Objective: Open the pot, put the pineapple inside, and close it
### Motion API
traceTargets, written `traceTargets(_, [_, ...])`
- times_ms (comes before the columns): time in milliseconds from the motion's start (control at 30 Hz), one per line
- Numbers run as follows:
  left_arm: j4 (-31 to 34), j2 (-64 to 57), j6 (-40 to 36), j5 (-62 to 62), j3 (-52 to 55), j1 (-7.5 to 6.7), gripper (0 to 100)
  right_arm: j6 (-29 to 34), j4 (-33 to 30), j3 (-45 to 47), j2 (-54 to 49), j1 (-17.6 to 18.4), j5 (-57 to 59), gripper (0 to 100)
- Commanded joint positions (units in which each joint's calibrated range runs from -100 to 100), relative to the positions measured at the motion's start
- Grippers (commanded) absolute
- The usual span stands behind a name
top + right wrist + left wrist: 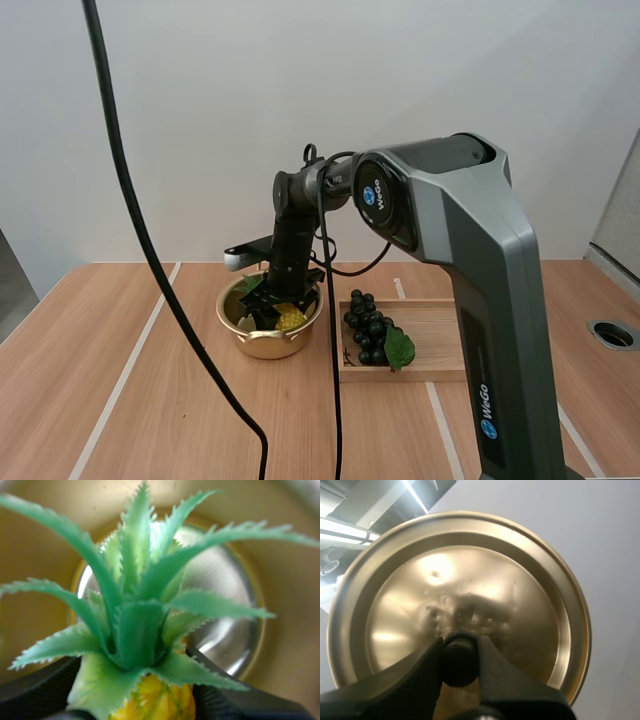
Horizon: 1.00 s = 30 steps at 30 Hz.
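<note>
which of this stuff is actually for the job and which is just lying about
For the job:
pot
pineapple, held in the right gripper inside the pot
lid, held by its knob in the left gripper

Lying about:
bunch of grapes
wooden tray that the grapes lie in
</note>
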Motion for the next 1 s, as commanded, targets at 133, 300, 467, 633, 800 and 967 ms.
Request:
traceTargets(133, [0.9,0.1,-0.5,0.0,-0.4,0.13,0,0.5,-4.6,0.4,-0.1,-0.3,-1.5,2])
traceTargets(300, [0.9,0.1,-0.5,0.0,-0.4,0.13,0,1.5,-5.1,0.4,-0.1,-0.3,-1.5,64])
traceTargets(467, [1.0,0.1,-0.5,0.0,-0.4,0.13,0,0.0,-5.1,0.4,-0.1,-0.3,-0.6,100])
traceTargets(633, [1.0,0.1,-0.5,0.0,-0.4,0.13,0,0.0,-5.1,0.4,-0.1,-0.3,-0.4,100])
traceTargets(800, [1.0,0.1,-0.5,0.0,-0.4,0.13,0,-0.1,-5.1,0.4,-1.6,-0.3,-1.7,100])
traceTargets(967, [1.0,0.1,-0.5,0.0,-0.4,0.13,0,-0.5,-5.1,0.4,-6.3,-0.3,-2.4,100])
